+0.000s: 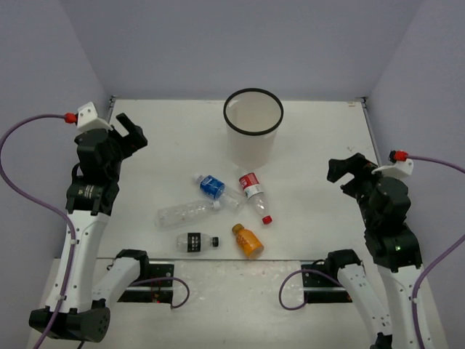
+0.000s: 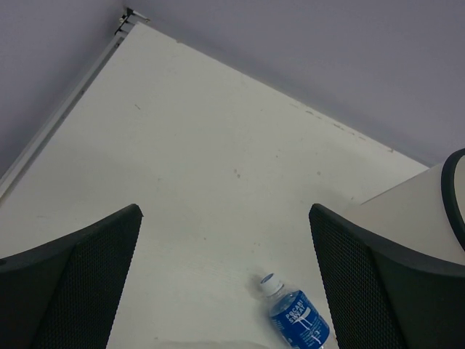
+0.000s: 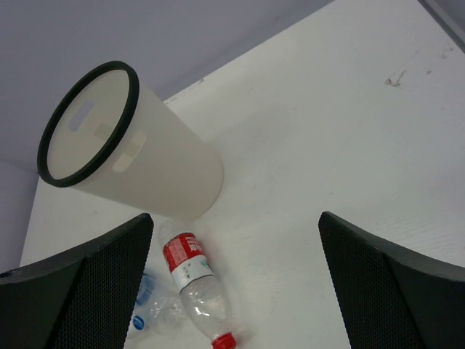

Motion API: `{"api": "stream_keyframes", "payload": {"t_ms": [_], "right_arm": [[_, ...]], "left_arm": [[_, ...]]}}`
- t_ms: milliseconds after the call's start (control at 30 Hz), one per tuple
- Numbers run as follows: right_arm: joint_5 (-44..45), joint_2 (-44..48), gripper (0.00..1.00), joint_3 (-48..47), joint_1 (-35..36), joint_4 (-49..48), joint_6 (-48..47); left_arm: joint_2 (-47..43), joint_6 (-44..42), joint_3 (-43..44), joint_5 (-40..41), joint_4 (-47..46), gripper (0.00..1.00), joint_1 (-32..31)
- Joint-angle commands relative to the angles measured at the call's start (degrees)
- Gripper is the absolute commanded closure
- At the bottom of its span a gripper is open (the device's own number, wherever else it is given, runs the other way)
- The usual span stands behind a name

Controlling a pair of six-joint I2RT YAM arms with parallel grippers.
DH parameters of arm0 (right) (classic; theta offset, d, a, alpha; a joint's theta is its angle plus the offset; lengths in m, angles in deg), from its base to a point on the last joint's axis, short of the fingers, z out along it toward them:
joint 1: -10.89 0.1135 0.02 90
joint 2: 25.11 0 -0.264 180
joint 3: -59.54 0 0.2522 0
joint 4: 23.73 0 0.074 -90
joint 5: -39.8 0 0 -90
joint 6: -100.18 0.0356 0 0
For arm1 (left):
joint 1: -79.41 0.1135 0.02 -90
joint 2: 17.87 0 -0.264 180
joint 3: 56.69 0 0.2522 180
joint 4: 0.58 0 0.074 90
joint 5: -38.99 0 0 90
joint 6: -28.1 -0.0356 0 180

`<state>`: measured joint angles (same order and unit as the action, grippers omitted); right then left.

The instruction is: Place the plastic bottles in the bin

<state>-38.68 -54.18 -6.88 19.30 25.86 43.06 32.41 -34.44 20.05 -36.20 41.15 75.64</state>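
Note:
Five plastic bottles lie in the middle of the table: a blue-labelled one [image 1: 212,187], a red-labelled one with a red cap [image 1: 254,193], a long plain clear one [image 1: 185,213], a black-labelled one [image 1: 196,241] and a short orange one [image 1: 248,241]. The white bin [image 1: 252,131] with a black rim stands upright behind them. My left gripper [image 1: 131,131] is open and empty, raised at the left; its wrist view shows the blue-labelled bottle [image 2: 298,320]. My right gripper [image 1: 344,169] is open and empty at the right; its wrist view shows the bin [image 3: 138,156] and the red-labelled bottle [image 3: 195,287].
The white table [image 1: 312,145] is walled by grey panels at the back and sides. A seam [image 1: 290,259] crosses near the front, with both arm bases and their cables below it.

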Motion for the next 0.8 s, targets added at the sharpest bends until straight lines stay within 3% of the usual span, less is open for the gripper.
{"api": "stream_keyframes", "payload": {"t_ms": [0, 100, 200, 433, 667, 767], "right_arm": [[-8.09, 2.02, 0.01, 0.22, 0.12, -1.65, -4.80], [-18.35, 2.27, 0.01, 2.98, 0.21, -5.31, -6.59], [-21.72, -2.08, 0.01, 3.67, 1.62, -4.64, -6.61], [-6.30, -13.90, 0.01, 7.64, 21.13, -7.21, -7.94], [-9.73, -33.77, 0.01, 12.96, 26.62, -26.64, -13.85], [-9.14, -42.53, 0.01, 10.15, 29.87, -28.36, -17.37]], "left_arm": [[0.48, 0.54, -0.99, -2.46, -0.63, 0.00, 0.43], [1.13, 1.35, -2.40, -2.58, -1.50, 0.00, 0.43], [1.97, 3.21, -4.47, -3.20, -2.55, 0.00, 0.43], [7.02, 5.31, -6.62, -3.78, -3.30, 0.00, 0.43], [9.65, 5.42, -7.21, -4.80, -3.55, 0.00, 0.43], [9.47, 5.41, -7.80, -5.30, -3.89, 0.00, 0.43]]}}
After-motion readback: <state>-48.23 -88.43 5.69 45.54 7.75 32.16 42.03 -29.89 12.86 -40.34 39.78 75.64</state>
